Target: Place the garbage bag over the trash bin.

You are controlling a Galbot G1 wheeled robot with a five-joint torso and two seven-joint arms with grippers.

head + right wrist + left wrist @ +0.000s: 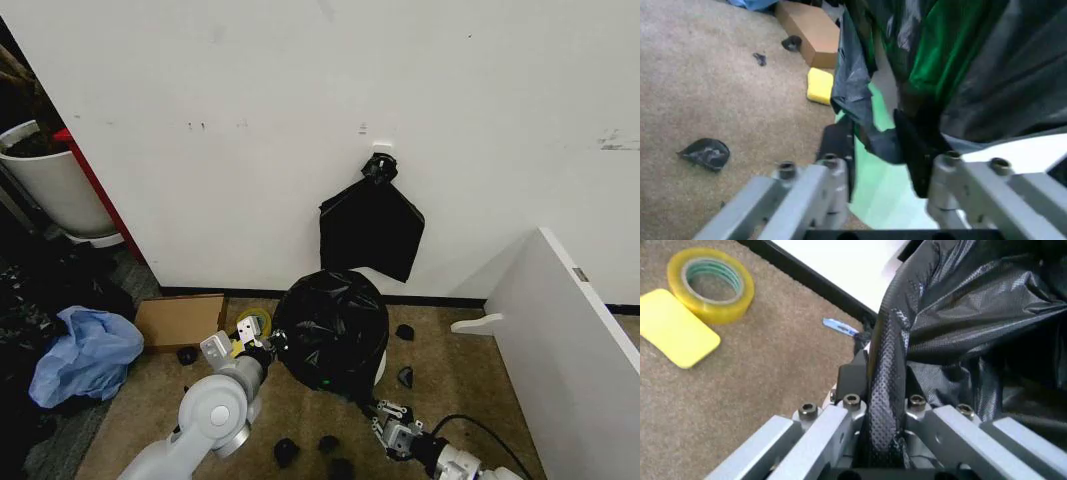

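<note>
Glossy black plastic garbage bag (330, 325) is draped over the small cream bin (379, 371) by the wall. Its hem is pinched by left gripper (262, 350), presumably for pulling down.

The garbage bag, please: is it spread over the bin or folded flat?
Spread: the garbage bag billows over the trash bin, whose cream side peeks out low; the left gripper pinches its edge.

Garbage bag (332, 328) over trash bin (380, 372); tape roll (254, 322) left.

Even indoor light, blurred wrist views, green glare
</note>
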